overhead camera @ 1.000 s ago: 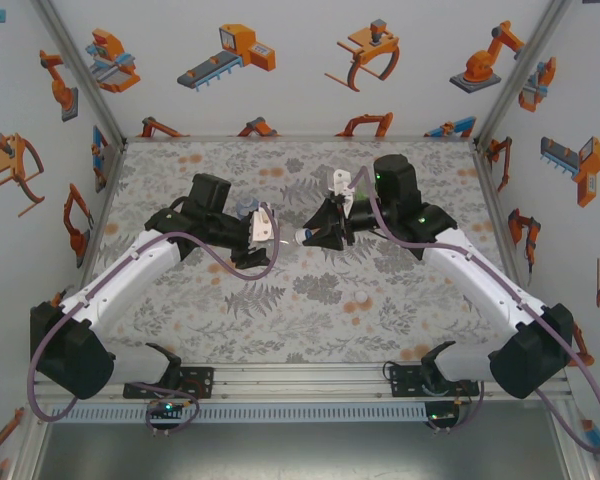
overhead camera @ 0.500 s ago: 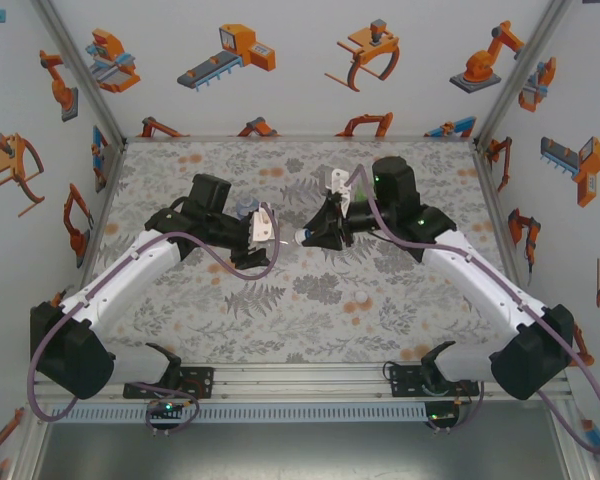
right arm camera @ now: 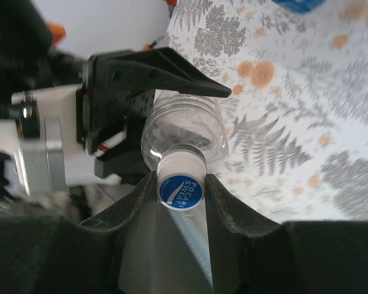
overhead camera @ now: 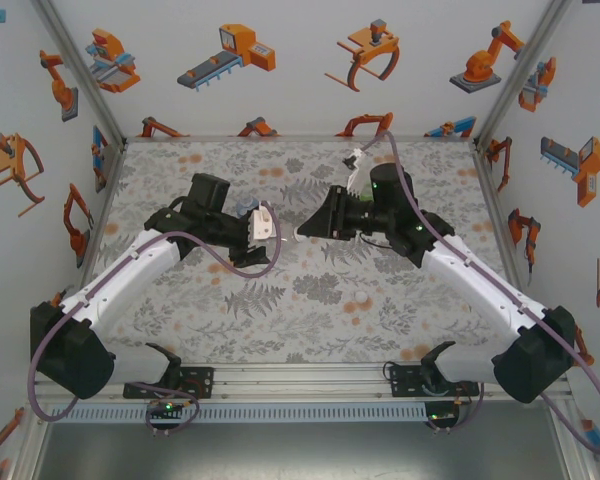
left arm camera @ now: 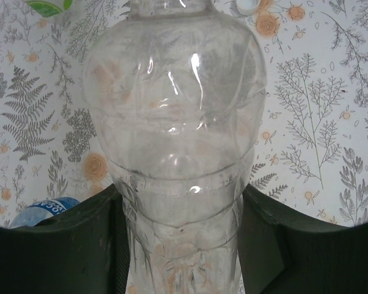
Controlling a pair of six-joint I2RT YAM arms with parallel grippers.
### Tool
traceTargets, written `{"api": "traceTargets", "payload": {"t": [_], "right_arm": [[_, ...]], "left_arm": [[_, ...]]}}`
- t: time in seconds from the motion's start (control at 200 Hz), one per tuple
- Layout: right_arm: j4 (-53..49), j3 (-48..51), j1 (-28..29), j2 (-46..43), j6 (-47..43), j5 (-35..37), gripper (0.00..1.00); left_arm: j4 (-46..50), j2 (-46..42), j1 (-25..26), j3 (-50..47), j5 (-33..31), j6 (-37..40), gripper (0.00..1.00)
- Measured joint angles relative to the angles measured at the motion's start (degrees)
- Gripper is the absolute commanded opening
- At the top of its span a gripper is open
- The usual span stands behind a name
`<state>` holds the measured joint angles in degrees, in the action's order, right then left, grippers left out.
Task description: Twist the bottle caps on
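My left gripper (overhead camera: 263, 228) is shut on the lower body of the clear bottle (left arm camera: 178, 122), holding it off the table with its neck pointing right. In the right wrist view a white bottle cap (right arm camera: 180, 184) with a blue printed top sits on that bottle's neck (right arm camera: 184, 131). My right gripper (right arm camera: 180, 190) is shut on this cap, one finger on each side. The two grippers meet at mid-table (overhead camera: 298, 235). Another white cap (overhead camera: 362, 297) lies on the table in front of the right arm. A bottle with a blue label (left arm camera: 46, 208) lies on its side below the left gripper.
A green-tinted object (left arm camera: 49, 6) lies at the top left of the left wrist view, and a loose white cap (left arm camera: 247, 6) lies past the bottle's neck. A blue object (right arm camera: 300, 5) sits at the top edge of the right wrist view. White walls enclose the flower-patterned table (overhead camera: 180, 170).
My right wrist has rolled about the bottle's axis, its cable swinging up toward the back wall, and its jaws have closed slightly on the cap. The left arm and bottle stayed still.
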<state>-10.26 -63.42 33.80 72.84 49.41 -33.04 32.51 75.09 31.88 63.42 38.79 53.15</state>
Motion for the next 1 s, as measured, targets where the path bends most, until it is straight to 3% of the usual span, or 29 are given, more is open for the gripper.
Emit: {"api": "traceTargets", "payload": {"t": [0.18,0.28,0.401,0.626,0.796,0.996], "right_arm": [[-2.7,-0.1,0.0,0.2,10.8,2.6,0.00],[-5.5,-2.2,0.0,1.1,10.6,2.8,0.36],[-8.1,-5.6,-0.1,2.0,5.0,4.2,0.53],[-8.7,-11.2,-0.5,1.9,-18.8,2.9,0.55],[-7.1,-10.1,-0.5,-0.1,-41.4,-6.8,0.59],[-1.9,-1.7,-0.5,-5.0,-64.4,-19.2,0.54]], "left_arm": [[0.2,0.0,0.0,0.0,-0.4,0.0,0.00],[0.1,0.2,0.0,0.0,-0.3,0.0,0.00],[-0.2,0.1,0.2,0.0,0.3,0.3,0.00],[-0.1,0.1,0.7,0.0,1.7,0.5,0.00],[-0.1,0.1,0.7,0.0,2.4,0.9,0.00],[0.1,0.1,0.7,0.0,3.3,1.4,0.00]]}}
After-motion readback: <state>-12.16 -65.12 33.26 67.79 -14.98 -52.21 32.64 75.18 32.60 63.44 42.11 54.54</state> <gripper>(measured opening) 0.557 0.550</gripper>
